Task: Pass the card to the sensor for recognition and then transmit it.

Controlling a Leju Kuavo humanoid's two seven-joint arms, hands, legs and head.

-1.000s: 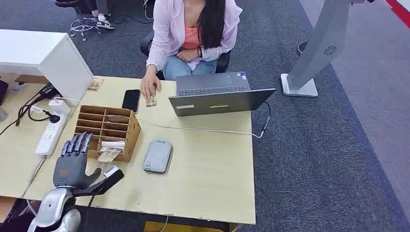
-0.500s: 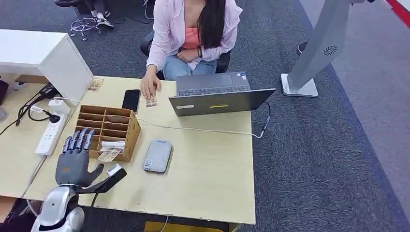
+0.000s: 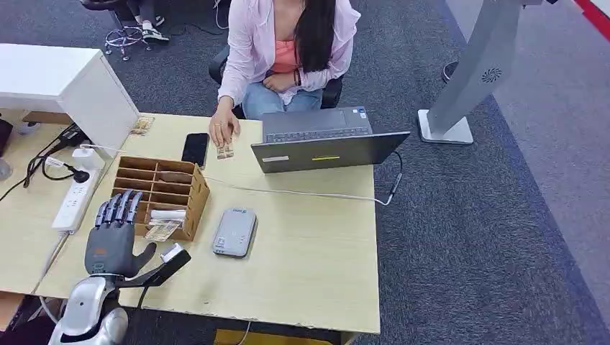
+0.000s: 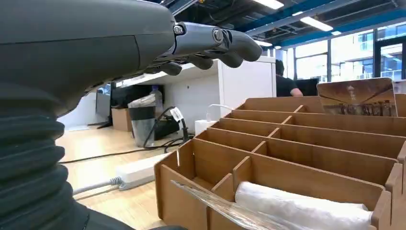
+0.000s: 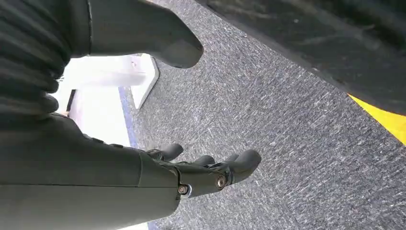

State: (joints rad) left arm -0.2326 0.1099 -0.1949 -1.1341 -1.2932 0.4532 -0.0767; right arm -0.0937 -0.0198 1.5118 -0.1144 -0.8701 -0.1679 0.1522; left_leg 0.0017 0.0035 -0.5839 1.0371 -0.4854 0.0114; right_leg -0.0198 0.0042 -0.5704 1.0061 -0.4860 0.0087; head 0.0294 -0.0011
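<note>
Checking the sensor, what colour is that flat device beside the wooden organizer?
Light grey sensor, clearest in the head view.

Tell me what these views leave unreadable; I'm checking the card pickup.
- Card print: too small in head view.
- Organizer front slots: cut off by the left wrist view's edge.
- Sensor markings: too small in head view.
- Small card under the person's hand: partly covered.

Pale wooden desk (image 3: 309,244) on dark grey carpet (image 3: 467,215); white cabinet (image 3: 65,83) at ten o'clock, grey stand (image 3: 471,79) at two o'clock.
</note>
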